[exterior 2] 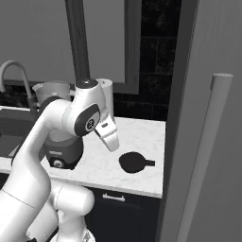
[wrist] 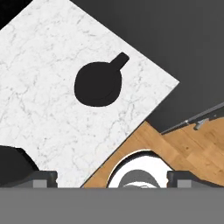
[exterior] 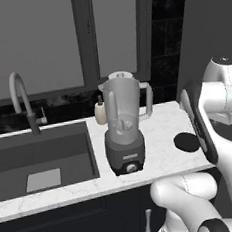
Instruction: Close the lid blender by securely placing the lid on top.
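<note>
Two dark fingers stood spread wide at the bottom of the hand view, pinching nothing, with bare space between them. Ahead of them and below, well apart, the lid lay flat on the white marbled counter. It was a matte black disc, round, with a short stubby tab sticking out of its rim. In the hand view the tab pointed away from the fingers and toward the counter's far edge, so the lid's long axis ran from the disc's middle out through that tab. In the right base view the lid showed the tab aimed toward the tall grey panel beside the counter, roughly along the counter's front edge. In the left base view the lid sat close to the counter's end, partly hidden by the arm.

On the other side of the fingers from the lid stood the blender: a tall clear tapered jar, upright on a dark grey base with a front knob, handle turned toward the lid's side, its mouth uncovered. The lid and the blender were apart, with bare counter between them. Just behind the blender stood a small cream soap bottle, and beyond that the dark sink with its curved faucet.
</note>
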You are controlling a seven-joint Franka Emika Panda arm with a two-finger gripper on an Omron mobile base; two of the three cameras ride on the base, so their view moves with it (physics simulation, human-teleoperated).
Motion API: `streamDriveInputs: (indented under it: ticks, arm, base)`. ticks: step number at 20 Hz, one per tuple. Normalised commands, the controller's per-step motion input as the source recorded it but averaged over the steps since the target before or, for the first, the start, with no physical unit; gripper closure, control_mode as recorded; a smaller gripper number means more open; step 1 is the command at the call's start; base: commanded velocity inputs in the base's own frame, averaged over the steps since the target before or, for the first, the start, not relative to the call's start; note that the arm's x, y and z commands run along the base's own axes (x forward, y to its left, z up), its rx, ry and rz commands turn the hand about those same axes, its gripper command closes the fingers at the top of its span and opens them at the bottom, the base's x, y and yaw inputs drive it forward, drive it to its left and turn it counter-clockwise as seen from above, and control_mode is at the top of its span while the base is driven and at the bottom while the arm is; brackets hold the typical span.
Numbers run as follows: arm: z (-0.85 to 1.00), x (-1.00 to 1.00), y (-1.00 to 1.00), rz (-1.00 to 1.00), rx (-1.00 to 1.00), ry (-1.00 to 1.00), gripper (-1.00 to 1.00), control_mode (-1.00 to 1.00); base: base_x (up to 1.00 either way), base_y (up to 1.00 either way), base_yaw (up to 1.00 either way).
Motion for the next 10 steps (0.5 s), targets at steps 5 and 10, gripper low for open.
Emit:
streamDriveInputs:
  ticks: [5,10]
  arm:
    - [-0.16,0.03,-0.21,-0.14,0.0,0.0,-1.0,-1.0]
    - [-0.26,0.0,-0.17,-0.15,0.0,0.04,-1.0,-1.0]
  base:
    - [0.0,0.0,0.0]
    - [0.0,0.0,0.0]
